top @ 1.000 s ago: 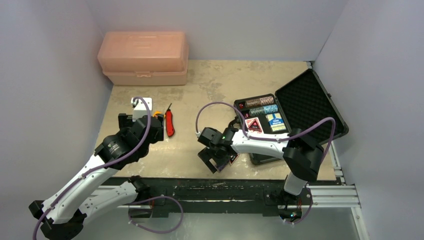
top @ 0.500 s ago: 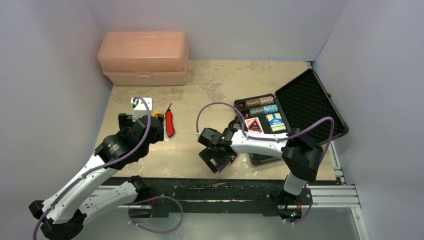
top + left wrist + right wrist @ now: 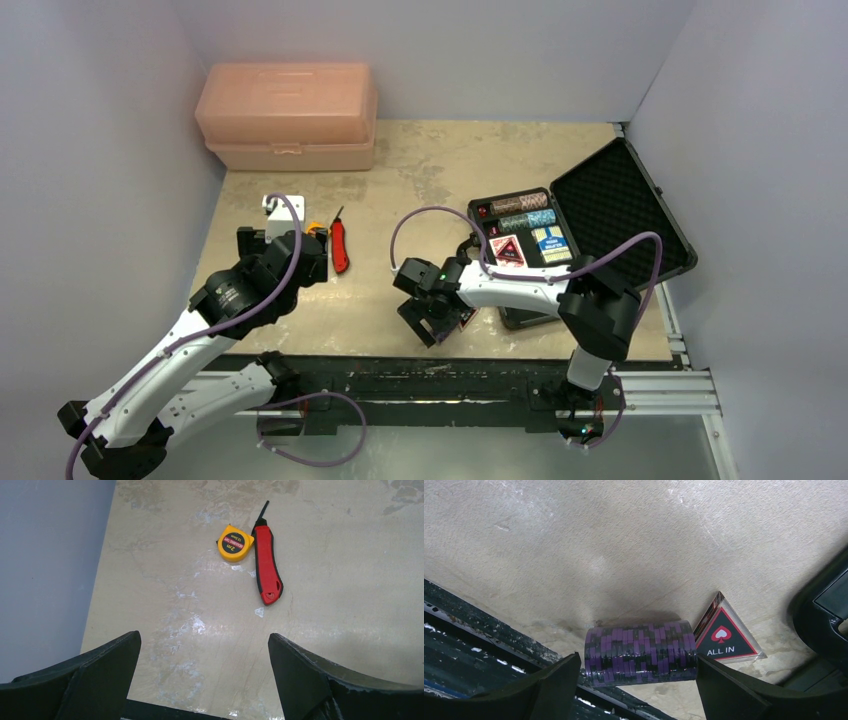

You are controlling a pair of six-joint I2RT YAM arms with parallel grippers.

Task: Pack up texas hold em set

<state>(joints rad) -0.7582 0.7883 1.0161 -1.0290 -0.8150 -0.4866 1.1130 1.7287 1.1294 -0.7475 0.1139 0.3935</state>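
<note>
The right claw (image 3: 636,659) hangs low over the near edge of the worktop (image 3: 420,170), its two fingers (image 3: 551,687) spread wide on either side of a stack of purple poker chips (image 3: 639,652). The stack lies on its side, one end toward each finger, and fills nearly the whole gap. The fingers are closing on it, but the claw does not grip it yet.

Just beside the stack's right end sits a black-red triangular token (image 3: 725,639) with a spade and the words ALL IN. It lies flat on the worktop. Beyond it, the dark corner of the black case (image 3: 819,612) comes into the wrist view.

From above, the case (image 3: 610,205) stands open to the right of the claw, its foam-lined lid tipped back. The tray holds two rows of chips (image 3: 522,210), a blue card deck (image 3: 551,243), a second triangular token (image 3: 507,250) and red dice (image 3: 484,212) at the far left corner.

The left claw (image 3: 204,639) is wide open and holds nothing, poised over bare worktop on the left side. Ahead of it lie a yellow tape measure (image 3: 235,543) and a red folding knife (image 3: 266,562), touching or nearly so. A large peach plastic box (image 3: 288,115) stands closed at the far left corner.
</note>
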